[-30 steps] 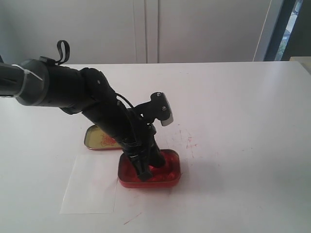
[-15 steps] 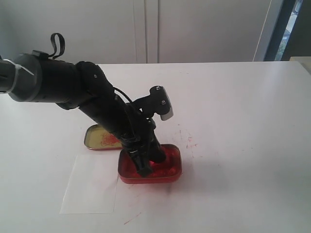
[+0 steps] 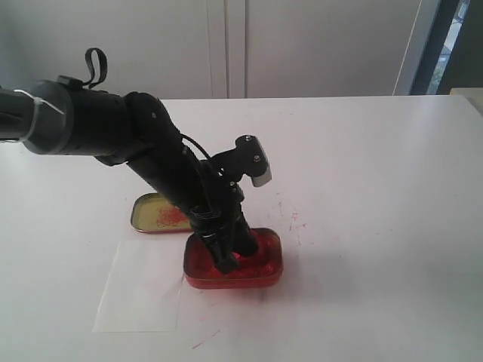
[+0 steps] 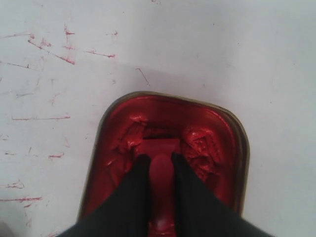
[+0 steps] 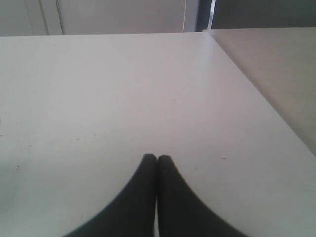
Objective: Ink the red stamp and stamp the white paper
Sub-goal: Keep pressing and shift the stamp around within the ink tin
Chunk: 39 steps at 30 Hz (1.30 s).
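The left gripper (image 4: pixel 157 162) is pinching the red stamp (image 4: pixel 159 147) inside the ink tin (image 4: pixel 224 140); the white paper (image 3: pixel 139 290) is lying just left.

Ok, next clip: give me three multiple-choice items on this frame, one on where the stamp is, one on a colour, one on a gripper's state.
1. Where is the red stamp?
A: lying loose on the tabletop. B: pressed into the tin of red ink. C: raised high above everything.

2. What colour is the open lid beside that tin?
A: gold. B: blue. C: black.

3. How do the jaws of the right gripper stand?
A: wide open. B: shut on the stamp. C: shut, with nothing between them.

Answers:
1 B, since the left wrist view shows the left gripper clamping its handle with the block down in the ink.
2 A, since its rim and inside look gold, with red smears.
3 C, since the right wrist view shows them touching and holding nothing.
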Each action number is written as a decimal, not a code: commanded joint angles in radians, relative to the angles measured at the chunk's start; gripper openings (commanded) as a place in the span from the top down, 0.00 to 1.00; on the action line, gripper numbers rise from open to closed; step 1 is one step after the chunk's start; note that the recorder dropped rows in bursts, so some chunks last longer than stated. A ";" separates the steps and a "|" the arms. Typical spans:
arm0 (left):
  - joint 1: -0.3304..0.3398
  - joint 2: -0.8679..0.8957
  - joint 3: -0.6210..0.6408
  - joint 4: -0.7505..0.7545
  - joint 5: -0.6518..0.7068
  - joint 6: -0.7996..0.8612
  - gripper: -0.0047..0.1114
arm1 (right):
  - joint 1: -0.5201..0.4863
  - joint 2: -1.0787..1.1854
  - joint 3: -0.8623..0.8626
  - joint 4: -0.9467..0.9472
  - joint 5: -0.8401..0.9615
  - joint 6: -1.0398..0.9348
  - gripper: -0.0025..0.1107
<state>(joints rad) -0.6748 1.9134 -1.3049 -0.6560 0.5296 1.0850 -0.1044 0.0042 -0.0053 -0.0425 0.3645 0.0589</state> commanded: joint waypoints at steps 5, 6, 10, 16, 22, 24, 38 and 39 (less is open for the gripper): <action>-0.005 -0.027 -0.015 -0.020 0.023 -0.015 0.96 | 0.004 -0.004 0.005 -0.002 -0.015 0.002 0.98; -0.005 -0.015 -0.015 -0.020 0.023 -0.015 0.96 | 0.004 -0.004 0.005 -0.002 -0.015 0.002 0.98; -0.005 0.006 -0.015 -0.017 0.023 -0.015 0.96 | 0.004 -0.004 0.005 -0.002 -0.015 0.002 0.98; -0.005 0.018 -0.035 -0.016 0.019 -0.019 0.96 | 0.004 -0.004 0.005 -0.002 -0.015 0.002 0.98; -0.001 0.020 -0.035 -0.024 0.028 -0.039 0.96 | 0.004 -0.004 0.005 -0.002 -0.015 0.002 0.98; -0.001 0.038 -0.035 -0.014 0.035 -0.039 0.96 | 0.004 -0.004 0.005 -0.002 -0.015 0.002 0.98; -0.003 -0.007 -0.037 -0.016 0.032 -0.039 0.96 | 0.004 -0.004 0.005 -0.002 -0.015 0.002 0.98; -0.003 -0.019 -0.040 -0.016 0.035 -0.039 0.96 | 0.004 -0.004 0.005 -0.002 -0.015 0.002 0.98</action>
<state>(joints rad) -0.6748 1.9290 -1.3348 -0.6516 0.5416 1.0538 -0.1044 0.0042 -0.0053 -0.0425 0.3645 0.0589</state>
